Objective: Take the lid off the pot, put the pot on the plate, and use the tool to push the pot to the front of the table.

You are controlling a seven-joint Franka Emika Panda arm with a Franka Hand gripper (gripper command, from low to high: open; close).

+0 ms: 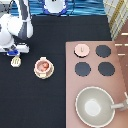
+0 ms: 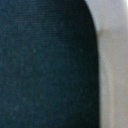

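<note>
The open pale-pink pot [image 1: 43,66], reddish inside, sits on the cream plate [image 1: 43,74]; left of it lies the slotted tool [image 1: 16,61], gripper [image 1: 15,52] just above, finger state unclear.

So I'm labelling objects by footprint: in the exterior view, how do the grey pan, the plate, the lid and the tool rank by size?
1. Grey pan, clearly largest.
2. Plate, holding the pot.
3. Lid on the stove counter.
4. Tool, smallest.
The end effector sits just above the tool.
</note>
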